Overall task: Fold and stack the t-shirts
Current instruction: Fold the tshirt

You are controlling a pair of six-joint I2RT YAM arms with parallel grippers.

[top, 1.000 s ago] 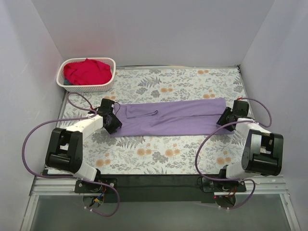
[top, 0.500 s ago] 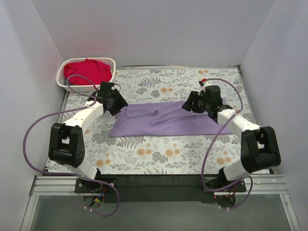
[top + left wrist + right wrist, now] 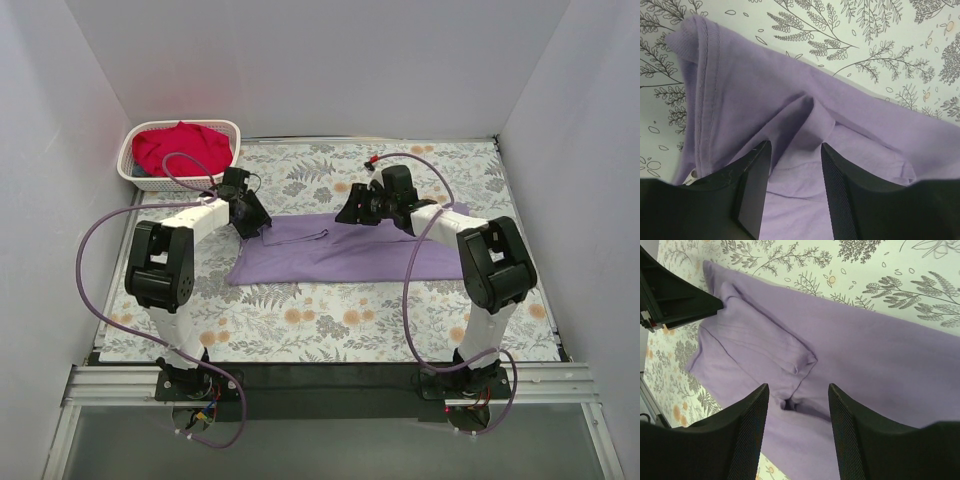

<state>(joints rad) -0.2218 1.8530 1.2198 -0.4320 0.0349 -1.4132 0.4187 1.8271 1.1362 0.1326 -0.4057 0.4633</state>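
Top view: lavender t-shirt (image 3: 340, 255) lay folded lengthwise at frame center, and red t-shirt (image 3: 180, 148) sat in white basket (image 3: 228, 128) at upper left. Left wrist: left gripper (image 3: 795, 146) stood partly wide astride a raised shirt fold. Right wrist: right gripper (image 3: 797, 390) hung partly wide over the shirt, holding nothing.

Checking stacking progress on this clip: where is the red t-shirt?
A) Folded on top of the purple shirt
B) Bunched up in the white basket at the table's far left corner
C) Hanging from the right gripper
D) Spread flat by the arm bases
B: the red t-shirt lies crumpled inside the white basket, while the purple t-shirt lies apart from it, no red cloth on it.
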